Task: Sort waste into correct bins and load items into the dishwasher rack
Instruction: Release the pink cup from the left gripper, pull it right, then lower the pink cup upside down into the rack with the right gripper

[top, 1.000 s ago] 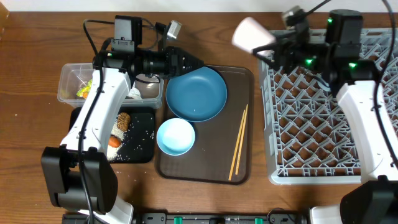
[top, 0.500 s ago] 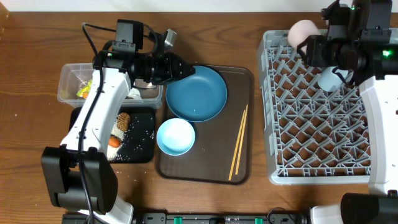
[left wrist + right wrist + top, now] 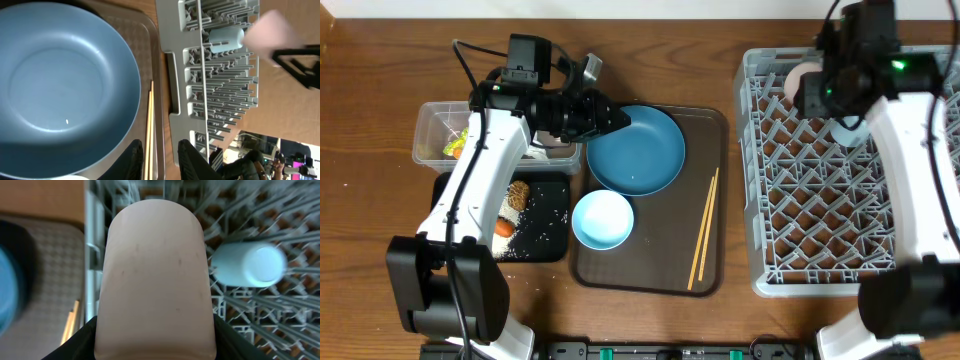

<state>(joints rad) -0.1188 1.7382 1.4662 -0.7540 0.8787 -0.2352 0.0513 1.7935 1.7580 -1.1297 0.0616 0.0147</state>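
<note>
Right gripper (image 3: 156, 347) clamped on the pink cup (image 3: 155, 270), jaws across its body, held over the rack's (image 3: 820, 240) upper-left corner in the upper right of the overhead frame, just beside the blue cup (image 3: 250, 265) resting among the pegs. Judged light, rigid and smooth, perhaps brittle, the pink cup would slip under a loose squeeze; its side walls suited the hold. Left gripper (image 3: 159, 159) was slightly parted and empty near the plate's (image 3: 635, 150) upper-left rim, left of centre; chopsticks (image 3: 704, 228) lay on the tray (image 3: 710, 125) beside the plate.
</note>
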